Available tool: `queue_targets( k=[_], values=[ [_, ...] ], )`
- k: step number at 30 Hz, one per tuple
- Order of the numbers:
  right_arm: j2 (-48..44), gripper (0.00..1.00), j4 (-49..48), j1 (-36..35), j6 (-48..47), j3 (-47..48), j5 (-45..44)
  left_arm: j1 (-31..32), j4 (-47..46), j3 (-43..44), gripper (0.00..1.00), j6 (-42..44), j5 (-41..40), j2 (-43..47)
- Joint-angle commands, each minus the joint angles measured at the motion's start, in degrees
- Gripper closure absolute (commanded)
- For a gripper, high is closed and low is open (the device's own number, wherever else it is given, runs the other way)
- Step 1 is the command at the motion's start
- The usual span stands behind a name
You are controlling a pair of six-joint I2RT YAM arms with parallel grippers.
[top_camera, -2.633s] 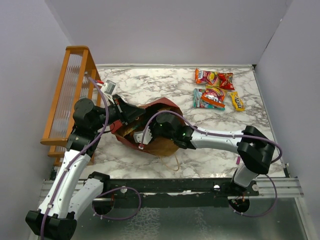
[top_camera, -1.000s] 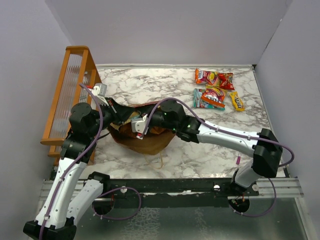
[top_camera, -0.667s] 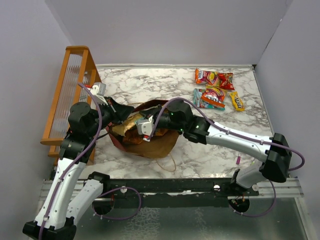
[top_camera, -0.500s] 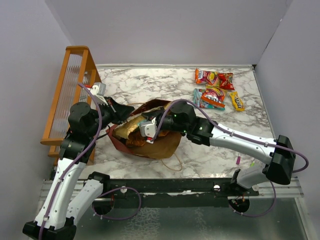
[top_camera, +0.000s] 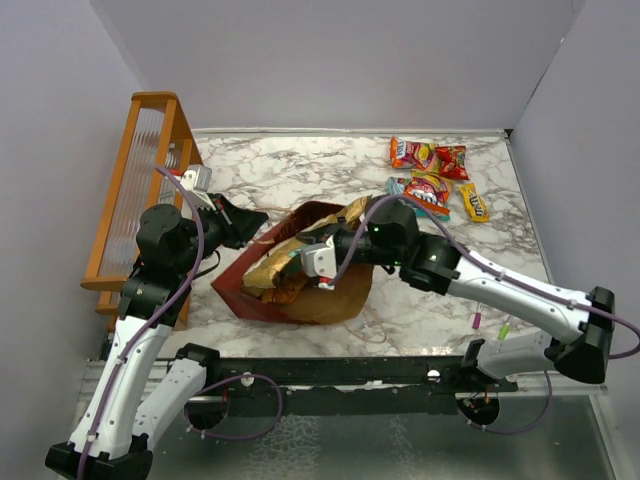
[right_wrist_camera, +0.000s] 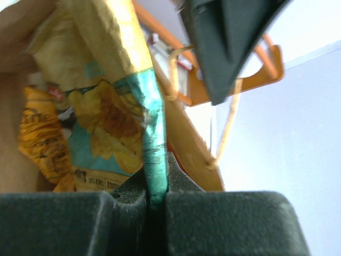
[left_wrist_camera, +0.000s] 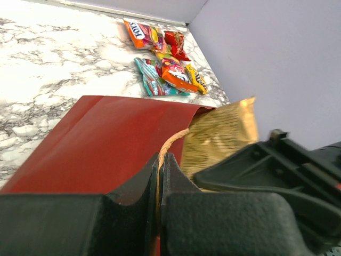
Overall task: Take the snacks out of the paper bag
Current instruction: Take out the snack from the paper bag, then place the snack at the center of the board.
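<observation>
The paper bag (top_camera: 240,291) stands upright on the marble, dark red outside, mouth up. My left gripper (top_camera: 261,215) is shut on the bag's tan twisted handle (left_wrist_camera: 169,145), just above the red wall (left_wrist_camera: 101,133). My right gripper (top_camera: 300,253) is shut on the teal edge (right_wrist_camera: 154,160) of a gold, teal and yellow snack packet (top_camera: 266,275), which sticks partly out of the bag's mouth. The same packet shows gold in the left wrist view (left_wrist_camera: 224,133). Several other snacks (top_camera: 432,182) lie on the table at the back right.
An orange wooden rack (top_camera: 130,200) stands along the left edge, close behind the left arm. A pink pen (top_camera: 477,320) and a green pen (top_camera: 503,330) lie near the front right. White walls close in the table on three sides.
My right arm has risen, pulling the gold packet toward the bag's mouth; the bag has slid right and opened. The left gripper has kept its hold, almost still.
</observation>
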State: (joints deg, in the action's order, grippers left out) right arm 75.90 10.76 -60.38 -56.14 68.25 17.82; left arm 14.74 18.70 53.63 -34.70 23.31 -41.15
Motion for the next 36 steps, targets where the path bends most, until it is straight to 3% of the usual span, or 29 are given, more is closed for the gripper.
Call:
queue_targets(
  k=[1, 8, 11, 14, 16, 18, 19, 21, 23, 25, 30, 36],
  values=[
    [-9.01, 0.99, -3.34, -0.26, 0.78, 6.28, 4.16, 0.07, 0.28, 0.21, 1.00, 1.29, -2.22, 0.71],
    [-14.56, 0.99, -6.19, -0.26, 5.50, 8.03, -2.31, 0.11, 0.31, 0.15, 1.00, 1.56, -2.47, 0.56],
    [-14.43, 0.99, -12.66, -0.26, 11.66, 8.68, -15.77, 0.07, 0.37, 0.50, 1.00, 1.65, -2.52, 0.49],
    [-12.23, 0.99, -24.15, -0.26, 15.50, 8.42, -38.12, 0.07, 0.86, 1.19, 1.00, 2.03, -2.91, 0.53],
    [-9.47, 0.99, -37.11, 0.13, 9.85, 6.59, -53.91, 0.11, 1.22, 1.92, 1.00, 2.33, -3.20, 0.50],
    [-5.94, 0.99, -48.00, 2.75, 1.62, 4.87, -64.33, 0.11, 1.89, 2.92, 1.00, 2.67, -4.16, 0.42],
    [-4.15, 0.99, -48.77, 5.03, 1.03, 4.92, -67.21, 0.11, 2.38, 3.72, 1.00, 2.55, -5.28, 0.15],
    [-1.62, 0.99, -40.16, 11.93, 10.26, 6.33, -70.49, 0.11, 4.20, 5.95, 1.00, 2.21, -8.47, -0.91],
    [-0.63, 0.99, -22.12, 18.68, 27.32, 8.25, -68.24, 0.11, 6.33, 8.70, 1.00, 2.48, -11.47, -2.73],
    [-1.08, 0.99, -9.94, 23.89, 40.92, 7.66, -62.80, 0.11, 7.24, 11.03, 1.00, 3.73, -12.13, -4.20],
    [-3.75, 0.99, -1.60, 26.80, 55.58, -1.63, -54.03, 0.06, 8.12, 15.26, 1.00, 6.26, -12.81, -6.00],
    [-6.21, 0.99, 10.71, 26.89, 72.62, -8.58, -31.47, 0.10, 10.54, 17.83, 1.00, 9.24, -15.72, -6.79]
  ],
)
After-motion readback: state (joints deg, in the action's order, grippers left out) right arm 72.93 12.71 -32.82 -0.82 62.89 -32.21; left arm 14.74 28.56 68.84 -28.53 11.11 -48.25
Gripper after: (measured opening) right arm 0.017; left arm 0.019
